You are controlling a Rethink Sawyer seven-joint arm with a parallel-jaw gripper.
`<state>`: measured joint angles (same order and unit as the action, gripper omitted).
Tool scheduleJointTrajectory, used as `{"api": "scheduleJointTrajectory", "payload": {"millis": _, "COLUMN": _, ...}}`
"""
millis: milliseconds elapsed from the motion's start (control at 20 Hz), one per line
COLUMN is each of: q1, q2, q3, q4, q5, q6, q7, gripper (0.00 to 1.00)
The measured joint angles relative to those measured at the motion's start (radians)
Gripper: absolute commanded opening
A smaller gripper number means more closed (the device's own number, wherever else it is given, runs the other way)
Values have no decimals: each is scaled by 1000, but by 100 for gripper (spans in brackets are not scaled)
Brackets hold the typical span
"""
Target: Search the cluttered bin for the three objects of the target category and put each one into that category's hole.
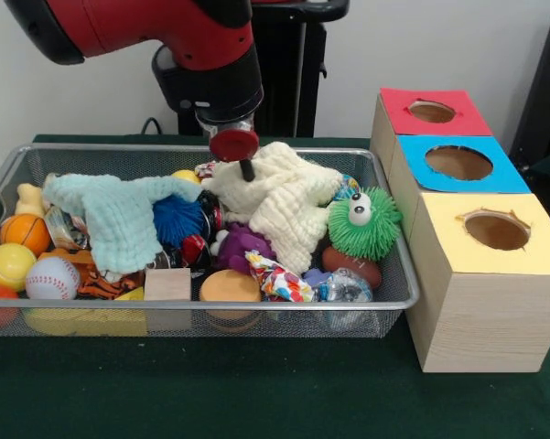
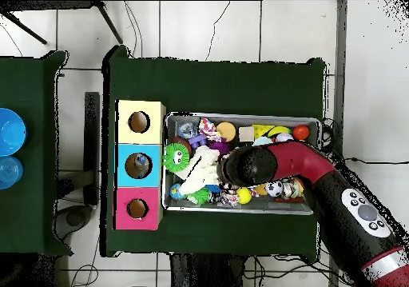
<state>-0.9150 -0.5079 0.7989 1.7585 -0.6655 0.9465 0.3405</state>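
The wire mesh bin [image 1: 398, 302] is full of toys and cloths; it also shows in the overhead view [image 2: 313, 124]. One clear crinkly packet [image 1: 344, 287] lies at the bin's front right corner, beside the brown ball; it shows in the overhead view [image 2: 186, 129]. Another bit of blue and red print [image 1: 348, 187] peeks out behind the green ball. A shiny thing [image 2: 140, 162] shows inside the blue box's hole. My gripper [image 1: 246, 170] hangs under a red disc, with its tip down on the cream cloth [image 1: 279, 206]. In the overhead view the arm's head [image 2: 249, 165] hides it.
Three wooden boxes with holes stand beside the bin: red top [image 1: 467, 114], blue top [image 1: 503, 174], yellow top [image 1: 531, 251]. In the bin are a green googly-eyed ball [image 1: 361, 219], a mint cloth [image 1: 119, 215], a confetti bundle [image 1: 276, 279], a baseball [image 1: 52, 277] and a wooden block [image 1: 167, 283].
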Motion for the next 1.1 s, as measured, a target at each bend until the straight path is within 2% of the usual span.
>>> {"api": "scheduleJointTrajectory", "payload": {"millis": 250, "q1": 38, "q2": -20, "q3": -59, "q4": -11, "q5": -9, "q6": -36, "q7": 0, "gripper": 0}}
{"api": "scheduleJointTrajectory", "payload": {"millis": 300, "q1": 56, "q2": -28, "q3": -82, "q4": -12, "q5": -9, "q6": -48, "q7": 0, "gripper": 100}}
{"api": "scheduleJointTrajectory", "payload": {"millis": 900, "q1": 93, "q2": -47, "q3": -146, "q4": -33, "q5": -7, "q6": -63, "q7": 0, "gripper": 100}}
{"api": "scheduleJointTrajectory", "payload": {"millis": 1100, "q1": 78, "q2": -47, "q3": -146, "q4": -39, "q5": 42, "q6": -74, "q7": 0, "gripper": 100}}
